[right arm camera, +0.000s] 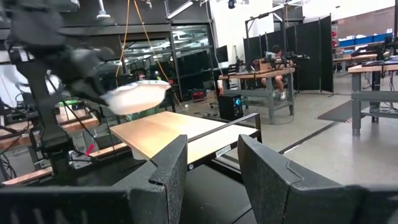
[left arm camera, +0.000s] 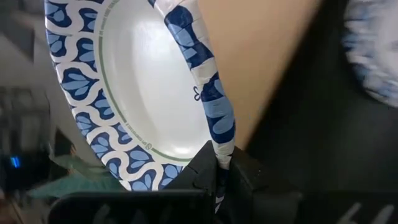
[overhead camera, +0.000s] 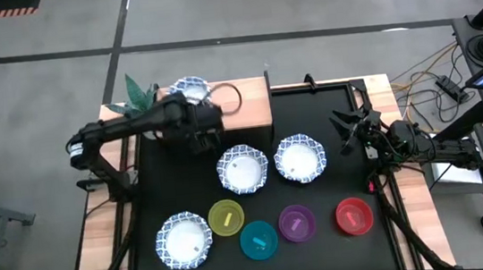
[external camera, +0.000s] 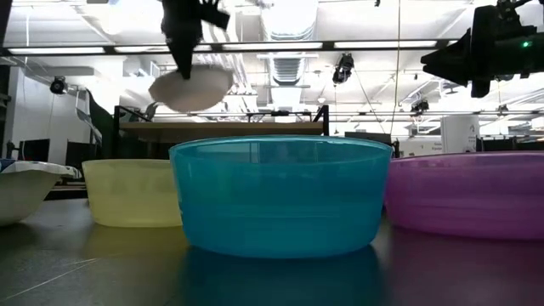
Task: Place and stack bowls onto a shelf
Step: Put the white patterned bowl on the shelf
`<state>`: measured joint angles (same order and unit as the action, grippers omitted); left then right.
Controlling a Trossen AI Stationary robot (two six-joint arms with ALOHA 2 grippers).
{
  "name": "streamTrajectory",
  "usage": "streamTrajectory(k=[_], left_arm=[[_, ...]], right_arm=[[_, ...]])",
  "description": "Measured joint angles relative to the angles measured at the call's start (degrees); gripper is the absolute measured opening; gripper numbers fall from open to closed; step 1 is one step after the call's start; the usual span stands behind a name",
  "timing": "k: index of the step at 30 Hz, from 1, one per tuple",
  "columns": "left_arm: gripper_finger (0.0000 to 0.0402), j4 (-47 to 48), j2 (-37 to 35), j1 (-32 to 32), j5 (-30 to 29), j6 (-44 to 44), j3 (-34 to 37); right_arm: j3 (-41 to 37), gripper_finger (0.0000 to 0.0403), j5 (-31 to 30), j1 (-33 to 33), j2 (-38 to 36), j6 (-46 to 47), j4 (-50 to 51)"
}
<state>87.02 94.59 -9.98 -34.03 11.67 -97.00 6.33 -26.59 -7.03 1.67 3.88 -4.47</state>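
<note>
My left gripper [overhead camera: 196, 113] is shut on a white bowl with a blue patterned rim [overhead camera: 190, 91] and holds it in the air over the left part of the light-wood shelf [overhead camera: 243, 108]. In the low view this bowl [external camera: 191, 89] hangs above the shelf [external camera: 221, 127]. Three more patterned bowls [overhead camera: 243, 169] [overhead camera: 300, 158] [overhead camera: 184, 240] sit on their bases on the black mat. Nearer the front stand the yellow-green [overhead camera: 226, 217], teal [overhead camera: 259, 239], purple [overhead camera: 297, 223] and red [overhead camera: 353, 216] bowls. My right gripper [right arm camera: 214, 180] is open and waits at the table's right side [overhead camera: 349, 128]. My left gripper pinches the patterned bowl's wavy rim [left arm camera: 219, 146], one finger inside the bowl and one outside. The fingers [external camera: 183, 51] come from above, pointing down. The bowl is lifted clear of the shelf and hangs below them, slightly tilted, mouth upward.
A green plant [overhead camera: 134, 92] stands at the shelf's left end. The shelf's right part [right arm camera: 180, 134] is bare wood. A black frame runs along the mat's far and right edges [overhead camera: 344, 84]. Cables and equipment lie beyond the table's right side.
</note>
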Motion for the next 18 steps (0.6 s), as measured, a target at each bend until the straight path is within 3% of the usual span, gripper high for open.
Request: streamTrajectory(k=[7,18], left_arm=[[0.0000,-2.97,0.71,-7.11,0.04,0.50,2.68],[0.0037,-3.23,3.08,-8.59,0.06,-0.10,2.68]], right_arm=[[0.00,0.0132,0.01,-0.01,0.00,-0.01,0.56],[0.00,0.0132,0.00,0.00,0.00,-0.72,1.29]])
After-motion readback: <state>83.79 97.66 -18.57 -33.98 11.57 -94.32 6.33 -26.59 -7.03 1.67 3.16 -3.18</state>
